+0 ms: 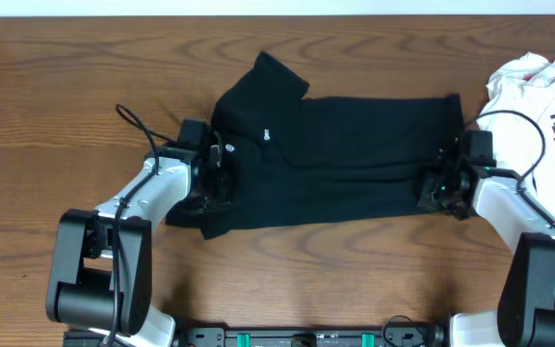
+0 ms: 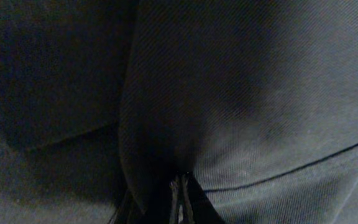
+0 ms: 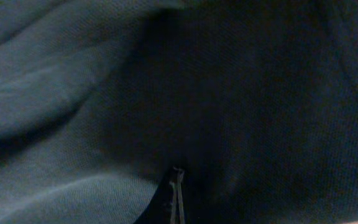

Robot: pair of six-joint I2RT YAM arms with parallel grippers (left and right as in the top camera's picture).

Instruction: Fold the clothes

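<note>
Black cloth across the middle of the wooden table (image 1: 66, 96), that's the black shirt (image 1: 355, 154), stretched out from 9 o'clock to 3 o'clock with one sleeve kicked up toward 11. The left arm comes in from 7 o'clock, its white forearm angled up and inward and its wrist bent over the collar end. The left gripper (image 1: 215, 178) sits right on the shirt's 9 o'clock edge. Its wrist camera is filled with dark weave, and the fingertips (image 2: 188, 199) are squeezed together with a ridge of fabric pinched between them, a seam line running off toward 3. Over on the other side the right arm reaches in from 5 o'clock, elbow low, and the right gripper (image 1: 438, 188) is planted on the hem end at 3 o'clock. Its fingers (image 3: 178, 186) are also pressed tight, the cloth gathered into them. A white garment (image 1: 538, 82) lies bunched at 2 o'clock, just beside the right arm's cable.
</note>
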